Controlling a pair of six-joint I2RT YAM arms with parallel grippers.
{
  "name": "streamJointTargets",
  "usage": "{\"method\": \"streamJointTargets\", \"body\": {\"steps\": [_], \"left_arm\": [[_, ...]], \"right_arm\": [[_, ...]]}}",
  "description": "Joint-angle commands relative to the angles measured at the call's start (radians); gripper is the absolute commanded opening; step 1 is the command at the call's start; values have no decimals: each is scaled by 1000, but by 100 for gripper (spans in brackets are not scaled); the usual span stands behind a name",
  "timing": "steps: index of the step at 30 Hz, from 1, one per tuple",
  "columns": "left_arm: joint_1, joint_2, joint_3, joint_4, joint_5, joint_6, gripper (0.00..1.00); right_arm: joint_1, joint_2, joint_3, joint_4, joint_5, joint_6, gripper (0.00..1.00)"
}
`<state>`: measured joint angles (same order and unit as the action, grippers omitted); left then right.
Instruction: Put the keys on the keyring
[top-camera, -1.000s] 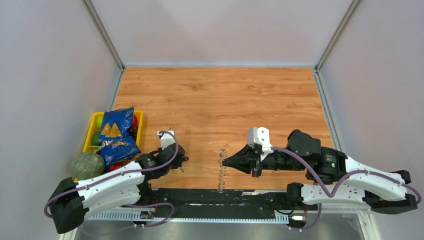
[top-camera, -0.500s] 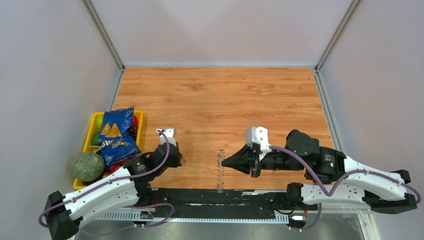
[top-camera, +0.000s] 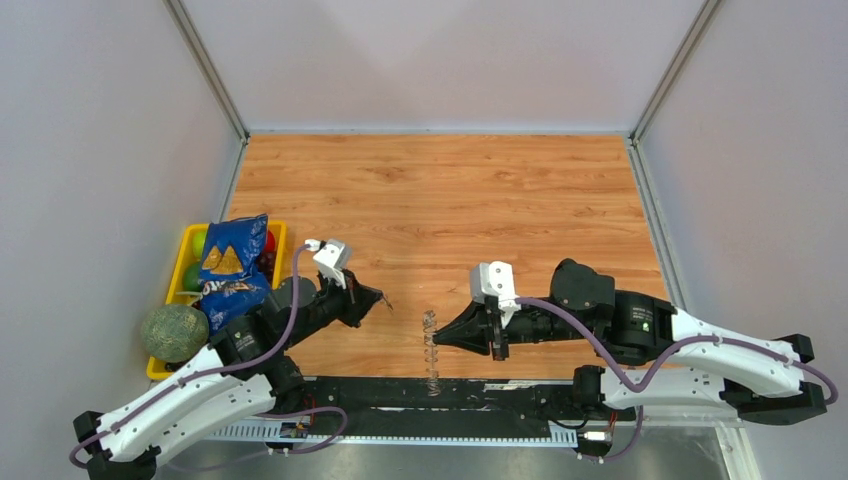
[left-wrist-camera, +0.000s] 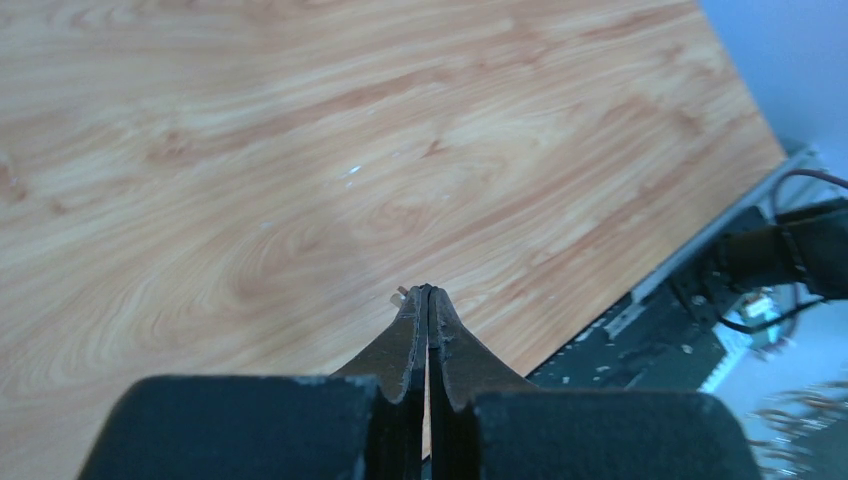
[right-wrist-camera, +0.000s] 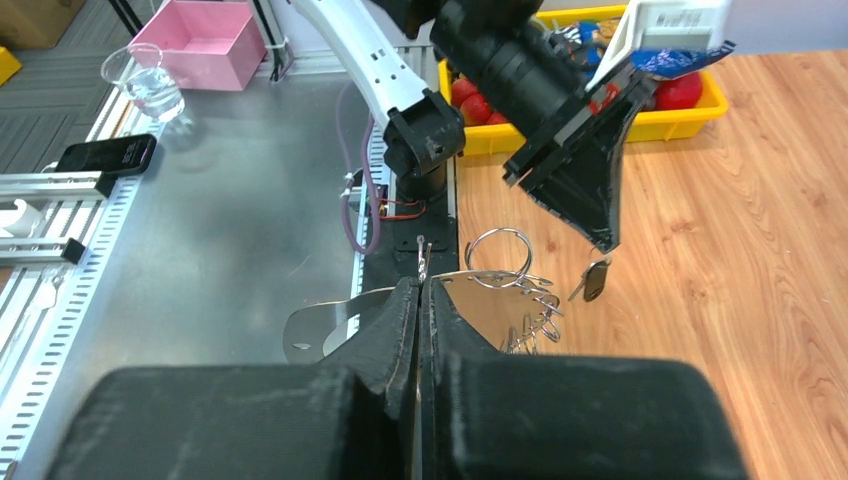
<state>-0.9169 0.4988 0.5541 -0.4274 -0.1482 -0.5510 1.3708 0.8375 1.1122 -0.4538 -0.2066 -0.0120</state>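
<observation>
My left gripper (top-camera: 372, 297) is shut on a tiny key (top-camera: 386, 299) with a black head. In the right wrist view the key (right-wrist-camera: 596, 278) hangs from the left gripper's fingertips (right-wrist-camera: 606, 238), just right of the keyring. In the left wrist view only a small bit shows beside the left gripper's (left-wrist-camera: 428, 290) closed tips. My right gripper (top-camera: 438, 341) is shut on the keyring (top-camera: 430, 345), a thin grey metal hoop seen edge-on. In the right wrist view the right gripper (right-wrist-camera: 420, 282) clamps the keyring's (right-wrist-camera: 330, 315) band, with small wire rings (right-wrist-camera: 497, 245) along its rim.
A yellow bin (top-camera: 193, 236) at the left holds a blue snack bag (top-camera: 233, 265) and red fruit, with a green melon (top-camera: 173, 332) at its near end. A black rail (top-camera: 500, 392) runs along the table's near edge. A pink box (right-wrist-camera: 205, 42), cup (right-wrist-camera: 140, 82) and phone (right-wrist-camera: 105, 153) lie beyond.
My left gripper has risen off the table and swung right toward the middle with the key. My right gripper has stayed almost in place with the keyring.
</observation>
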Motion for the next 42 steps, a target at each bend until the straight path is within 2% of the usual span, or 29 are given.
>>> {"method": "streamJointTargets", "body": {"steps": [1, 11, 17, 32, 42], "left_arm": [[-6, -13, 89, 93, 132, 110, 0], [-7, -22, 178, 163, 355, 272, 0], [-6, -18, 241, 171, 458, 307, 0], [-6, -33, 324, 133, 533, 345, 0], [-7, -59, 336, 145, 546, 353, 0]], "right_arm": [[-4, 25, 54, 39, -71, -24, 0], [-6, 103, 102, 42, -111, -32, 0], [-17, 150, 129, 42, -76, -20, 0], [-24, 136, 98, 149, 60, 59, 0], [-25, 172, 107, 177, 70, 82, 0]]}}
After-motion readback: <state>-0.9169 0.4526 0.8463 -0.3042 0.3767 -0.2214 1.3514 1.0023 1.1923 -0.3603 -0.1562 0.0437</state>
